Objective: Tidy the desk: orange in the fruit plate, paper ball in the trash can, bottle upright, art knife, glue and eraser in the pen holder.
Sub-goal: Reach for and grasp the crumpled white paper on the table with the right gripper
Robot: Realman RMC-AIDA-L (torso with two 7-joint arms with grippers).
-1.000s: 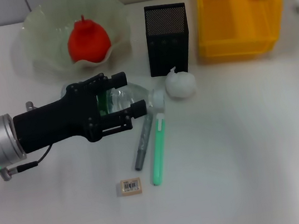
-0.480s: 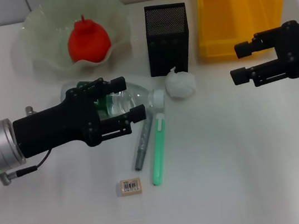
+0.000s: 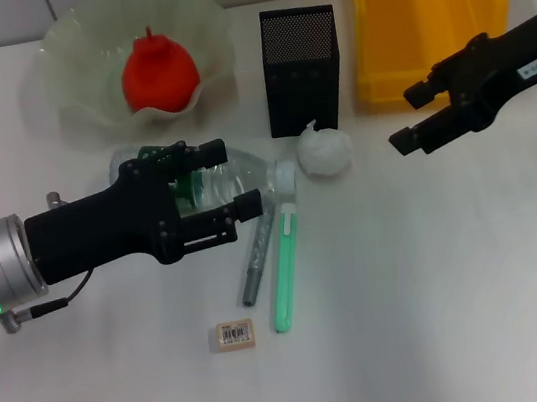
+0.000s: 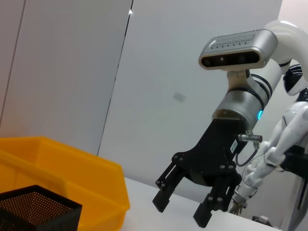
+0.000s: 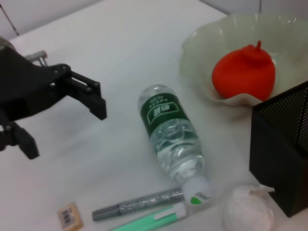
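The orange (image 3: 159, 74) lies in the pale-green fruit plate (image 3: 66, 64). On its side on the desk lies the bottle (image 5: 173, 137), cap toward the paper ball (image 3: 325, 152). My left gripper (image 3: 232, 176) hovers open over the bottle (image 3: 230, 178), its fingers on either side. The right gripper (image 3: 406, 118) is open, just right of the paper ball and in front of the yellow trash can (image 3: 428, 15). The black pen holder (image 3: 302, 70) stands behind the paper ball. The grey glue (image 3: 256, 253), green art knife (image 3: 284, 269) and eraser (image 3: 233, 335) lie on the desk.
The white desk (image 3: 445, 296) stretches toward the front and right. In the left wrist view the right gripper (image 4: 183, 211) hangs beyond the trash can (image 4: 62, 183) and pen holder (image 4: 33, 211). The right wrist view shows the left gripper (image 5: 66, 132) beside the bottle.
The right arm came in from the back over the trash can and now angles down toward the paper ball. The left gripper has barely shifted over the bottle.
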